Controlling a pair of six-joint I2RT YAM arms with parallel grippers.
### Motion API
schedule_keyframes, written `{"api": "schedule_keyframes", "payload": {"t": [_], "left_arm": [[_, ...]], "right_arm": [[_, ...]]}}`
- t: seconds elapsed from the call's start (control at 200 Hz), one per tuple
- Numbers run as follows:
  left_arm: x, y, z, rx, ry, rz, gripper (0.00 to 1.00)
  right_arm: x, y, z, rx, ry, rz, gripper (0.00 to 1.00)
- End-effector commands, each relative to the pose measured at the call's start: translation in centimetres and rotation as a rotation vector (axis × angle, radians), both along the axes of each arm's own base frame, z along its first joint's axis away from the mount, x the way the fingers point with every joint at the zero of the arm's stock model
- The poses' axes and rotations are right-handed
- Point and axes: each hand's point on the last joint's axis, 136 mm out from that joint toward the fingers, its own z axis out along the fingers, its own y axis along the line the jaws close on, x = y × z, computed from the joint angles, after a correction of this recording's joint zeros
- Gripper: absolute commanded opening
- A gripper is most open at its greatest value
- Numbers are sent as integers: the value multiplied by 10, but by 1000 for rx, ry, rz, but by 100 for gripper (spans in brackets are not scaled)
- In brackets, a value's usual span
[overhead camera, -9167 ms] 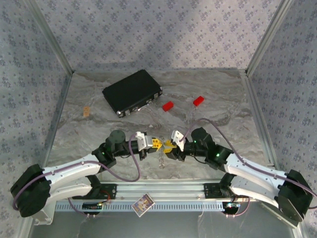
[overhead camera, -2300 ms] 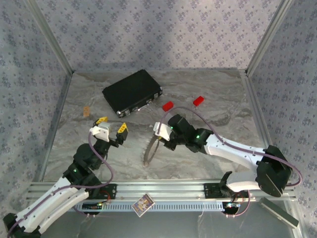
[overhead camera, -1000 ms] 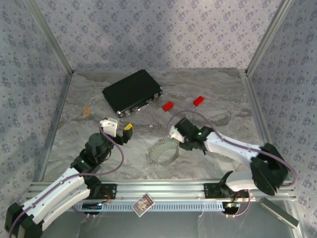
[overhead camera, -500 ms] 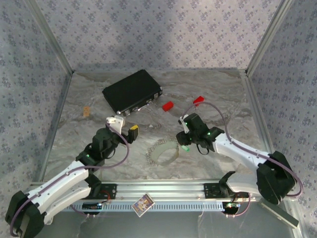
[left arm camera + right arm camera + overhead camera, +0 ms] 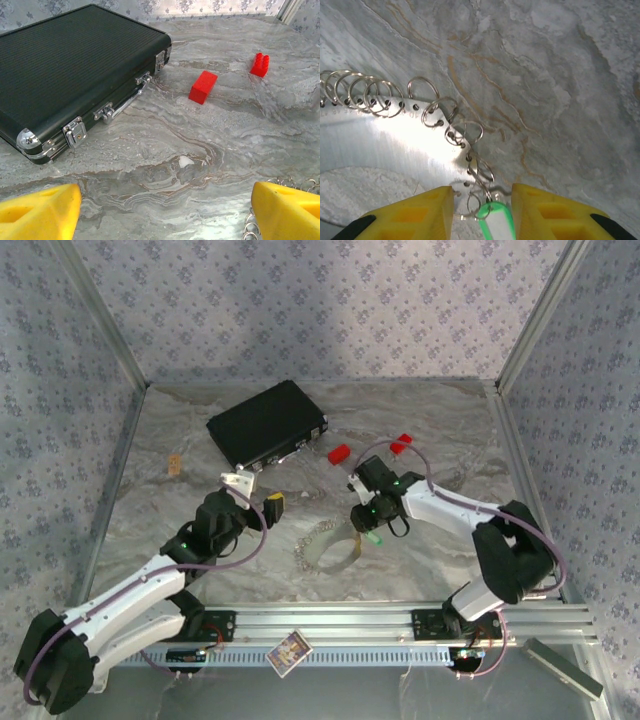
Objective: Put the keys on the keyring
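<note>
No brand is showing on the black case (image 5: 75, 65), just a ribbed lid w/ chrome latches & handle along its front edge. Faint stamped marks are sitting on the keyring (image 5: 385, 140) strip in the R wrist view, too small to read. A small printed card (image 5: 289, 650) is lying on the front rail; its text is illegible.

L arm is stretching low & diagonally from the near-left corner twd table centre, wrist cam looking at the case. Left gripper (image 5: 258, 494) is standing wide apart w/ nothing btwn its yellow fingers. A few of the keyring's small rings are showing just beside the R-hand finger in the L wrist view.

R arm is folding back on itself: elbow out to the right, forearm running left twd centre, tool pointing down. Right gripper (image 5: 482, 205) is standing part-way narrowed around the green key (image 5: 496, 222) head. It isn't clamped, since a gap is showing btwn one finger and the head.

Keyring is lying mid-table (image 5: 225, 130) btwn the two grippers. It's a curved shiny metal strip w/ a row of small wire rings along one edge. Green key is sitting at its R-hand end, right by the last rings; can't tell if it's threaded on.

Two red blocks (image 5: 203, 87) (image 5: 260, 64) are lying beyond, well apart from the keyring.
</note>
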Motion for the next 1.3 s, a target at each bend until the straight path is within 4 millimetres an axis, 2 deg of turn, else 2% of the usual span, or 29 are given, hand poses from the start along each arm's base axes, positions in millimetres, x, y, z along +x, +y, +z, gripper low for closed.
{"api": "schedule_keyframes", "payload": {"t": [0.0, 0.19, 0.435, 0.64, 1.144, 1.294], "left_arm": [[5, -4, 18, -43, -20, 4, 88], [7, -3, 16, -30, -20, 10, 87], [12, -10, 14, -17, -12, -3, 88], [13, -10, 15, -16, -12, -5, 87], [11, -6, 19, -16, -28, 5, 87], [11, -6, 18, -10, -27, 7, 87]], "right_arm": [[-10, -1, -4, -34, 66, 57, 36], [-18, -3, -12, -67, 115, 58, 32], [-25, 2, -8, -65, 131, 66, 23], [-22, 8, -10, -59, 130, 75, 17], [-13, 8, -17, -106, 106, 88, 17], [-9, 9, -17, -119, 99, 95, 11]]}}
